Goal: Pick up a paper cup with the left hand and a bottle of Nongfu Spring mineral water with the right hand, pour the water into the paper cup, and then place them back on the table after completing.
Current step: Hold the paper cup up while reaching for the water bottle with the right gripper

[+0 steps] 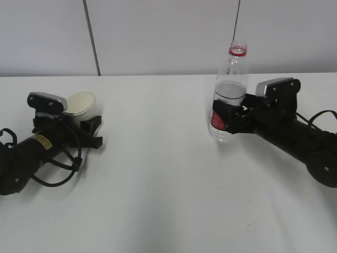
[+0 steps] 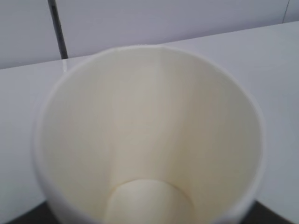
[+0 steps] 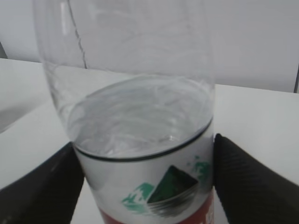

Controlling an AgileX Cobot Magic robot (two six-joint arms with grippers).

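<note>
The paper cup, white outside and cream inside, sits in my left gripper on the left hand with the yellow sticker, with its mouth tilted toward the wrist camera. In the left wrist view the cup fills the frame and looks dry and empty; only dark finger edges show at the bottom corners. My right gripper is open around the upright, uncapped bottle at its label. The bottle stands between both black fingers, with water up to the label's top edge. It rests on the table.
A grey panelled wall runs behind the table's far edge. A black cable loops on the tabletop beside the left arm. The right arm lies low along the table's right side.
</note>
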